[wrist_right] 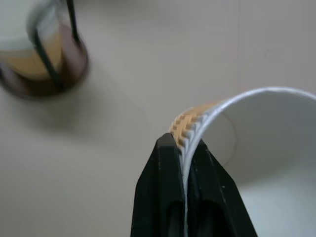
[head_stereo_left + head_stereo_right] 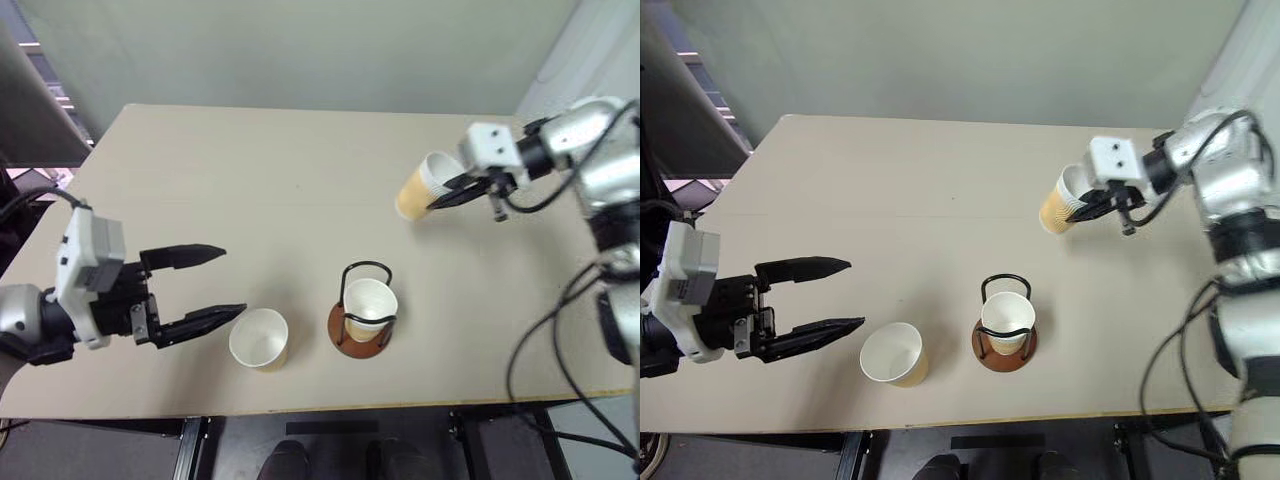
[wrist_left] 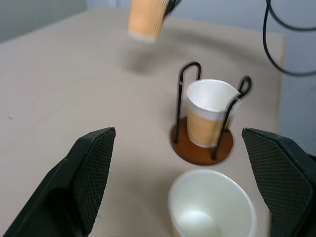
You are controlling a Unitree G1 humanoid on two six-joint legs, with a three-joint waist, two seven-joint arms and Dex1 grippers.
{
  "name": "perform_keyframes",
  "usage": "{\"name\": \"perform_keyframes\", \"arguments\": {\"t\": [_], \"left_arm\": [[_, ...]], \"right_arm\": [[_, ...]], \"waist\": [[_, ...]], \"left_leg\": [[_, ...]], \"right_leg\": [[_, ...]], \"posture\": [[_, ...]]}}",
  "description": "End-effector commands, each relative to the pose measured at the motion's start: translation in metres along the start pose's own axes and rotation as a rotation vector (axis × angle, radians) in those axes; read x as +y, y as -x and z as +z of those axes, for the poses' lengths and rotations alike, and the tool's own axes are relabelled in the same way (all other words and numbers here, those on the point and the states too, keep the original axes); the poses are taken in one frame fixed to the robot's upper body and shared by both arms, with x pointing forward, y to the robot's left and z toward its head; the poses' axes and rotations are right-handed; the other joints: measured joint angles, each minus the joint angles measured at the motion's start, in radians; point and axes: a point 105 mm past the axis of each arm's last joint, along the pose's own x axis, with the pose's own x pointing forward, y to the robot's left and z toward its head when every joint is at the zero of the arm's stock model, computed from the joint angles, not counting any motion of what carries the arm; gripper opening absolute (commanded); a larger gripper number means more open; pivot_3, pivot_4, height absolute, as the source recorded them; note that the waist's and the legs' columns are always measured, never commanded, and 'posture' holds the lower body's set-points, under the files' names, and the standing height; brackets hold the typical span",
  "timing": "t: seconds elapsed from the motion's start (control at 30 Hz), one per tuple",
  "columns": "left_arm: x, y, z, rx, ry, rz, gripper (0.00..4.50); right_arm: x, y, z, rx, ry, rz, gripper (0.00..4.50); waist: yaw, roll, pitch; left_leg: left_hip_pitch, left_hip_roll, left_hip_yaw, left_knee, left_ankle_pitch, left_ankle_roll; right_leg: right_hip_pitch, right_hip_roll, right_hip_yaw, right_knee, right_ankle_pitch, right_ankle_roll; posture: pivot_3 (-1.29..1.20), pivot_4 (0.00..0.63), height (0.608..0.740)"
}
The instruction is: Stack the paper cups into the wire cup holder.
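— So, starting from the left, what is near the wire cup holder (image 2: pixel 362 318)?

— Well to its left, the left gripper (image 2: pixel 214 285) hangs over the table (image 2: pixel 250 180), its two black fingers spread wide with nothing between them. Just past its fingertips, between them and the holder, a loose paper cup (image 2: pixel 259 339) stands upright close to the table's front edge.

— And the holder itself?

— It stands near the front edge too, with one cup (image 2: pixel 370 305) seated inside the wire loops on the reddish-brown base. The loose cup is near its left side, but they do not touch.

— What about the right?

— Behind and right of the holder, the right gripper (image 1: pixel 185 148) is clenched on the rim of a third cup (image 2: pixel 422 184), one finger inside the wall and one outside. That cup is lifted off the table and tilted, bottom toward the left.

— Any open room?

— Behind the holder the tabletop is bare all the way to the far edge, and bare to its right as far as the right arm's black cables.
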Motion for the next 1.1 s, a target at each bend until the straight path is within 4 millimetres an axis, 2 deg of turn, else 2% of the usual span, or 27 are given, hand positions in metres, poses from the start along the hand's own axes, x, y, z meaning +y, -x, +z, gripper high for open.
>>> {"name": "perform_keyframes", "arguments": {"t": [0.03, 0.13, 0.2, 0.3, 0.47, 0.83, 1.07, 1.1], "left_arm": [[-0.007, 0.005, 0.007, -0.001, -0.032, -0.036, 4.42], [-0.014, 0.006, 0.006, 0.022, -0.017, -0.097, 4.42], [-0.017, 0.007, 0.006, 0.032, -0.010, -0.131, 4.42], [-0.017, 0.008, 0.005, 0.059, -0.008, -0.158, 4.42], [-0.015, 0.008, 0.003, 0.069, -0.016, -0.163, 4.42], [-0.013, 0.004, -0.001, 0.068, -0.018, -0.167, 4.42], [-0.014, 0.004, -0.003, 0.068, -0.017, -0.166, 4.42], [-0.013, 0.004, -0.003, 0.068, -0.017, -0.166, 4.42]], "right_arm": [[0.027, -0.004, 0.053, -0.212, 0.011, 0.158, 0.02], [0.044, -0.012, 0.065, -0.249, 0.013, 0.249, 0.02], [0.052, -0.020, 0.065, -0.246, 0.019, 0.288, 0.02], [0.059, -0.032, 0.062, -0.225, 0.038, 0.325, 0.02], [0.060, -0.050, 0.053, -0.166, 0.078, 0.329, 0.02], [0.071, -0.061, 0.042, -0.117, 0.111, 0.360, 0.02], [0.071, -0.068, 0.043, -0.104, 0.124, 0.371, 0.02], [0.070, -0.069, 0.043, -0.101, 0.124, 0.370, 0.20]], "waist": [[-0.003, 0.000, 0.000], [-0.014, 0.000, 0.000], [-0.021, -0.001, 0.000], [-0.025, -0.001, 0.000], [-0.031, -0.001, 0.000], [-0.031, -0.001, 0.000], [-0.032, -0.001, 0.000], [-0.032, -0.001, 0.000]], "left_leg": [[0.001, 0.001, 0.000, 0.000, 0.000, -0.001], [0.005, 0.005, 0.002, 0.001, 0.001, -0.003], [0.011, 0.006, 0.002, 0.001, 0.001, -0.003], [0.013, 0.007, 0.002, 0.003, 0.001, -0.003], [0.014, 0.007, 0.002, 0.003, -0.001, 0.000], [0.009, 0.010, 0.000, 0.003, -0.005, -0.003], [0.010, 0.014, 0.000, 0.003, -0.005, -0.003], [0.010, 0.014, 0.000, 0.003, -0.005, -0.003]], "right_leg": [[0.000, 0.003, 0.001, 0.000, 0.000, 0.000], [0.001, 0.010, 0.005, 0.000, -0.001, -0.002], [0.006, 0.011, 0.007, 0.002, -0.008, -0.013], [0.007, 0.013, 0.008, 0.006, -0.008, -0.014], [0.005, 0.013, 0.010, 0.011, -0.009, -0.015], [0.001, 0.014, 0.008, 0.009, -0.007, -0.012], [0.002, 0.018, 0.009, 0.009, -0.007, -0.012], [0.002, 0.019, 0.009, 0.009, -0.007, -0.012]], "posture": [[0.00, 0.150, 0.740], [0.00, 0.150, 0.740], [0.00, 0.150, 0.740], [0.00, 0.150, 0.740], [0.00, 0.150, 0.740], [0.00, 0.150, 0.740], [0.00, 0.150, 0.740], [0.00, 0.150, 0.740]]}}
